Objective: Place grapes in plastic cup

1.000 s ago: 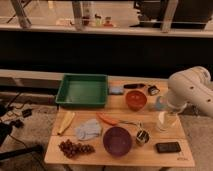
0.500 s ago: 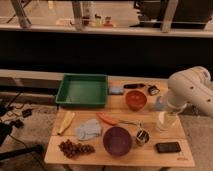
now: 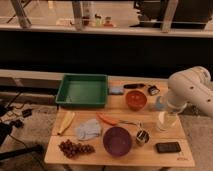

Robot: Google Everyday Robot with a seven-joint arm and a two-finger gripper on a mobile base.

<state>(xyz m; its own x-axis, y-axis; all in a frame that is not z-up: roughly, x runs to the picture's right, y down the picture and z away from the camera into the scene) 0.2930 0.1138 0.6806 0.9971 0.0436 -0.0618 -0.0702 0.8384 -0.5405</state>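
Note:
The grapes [image 3: 75, 148], a small dark reddish-purple bunch, lie at the table's front left corner. The clear plastic cup [image 3: 166, 121] stands upright near the right edge. My white arm [image 3: 192, 89] reaches in from the right and bends down to the gripper [image 3: 167, 106], which hangs just above and behind the cup, far from the grapes. The gripper is open and holds nothing.
A green tray [image 3: 82, 91] sits at the back left and an orange bowl [image 3: 136, 99] behind the centre. A purple bowl [image 3: 117, 140] stands right of the grapes. A blue cloth [image 3: 88, 129], a banana [image 3: 66, 122], a small can [image 3: 142, 136] and a black phone [image 3: 168, 147] lie around.

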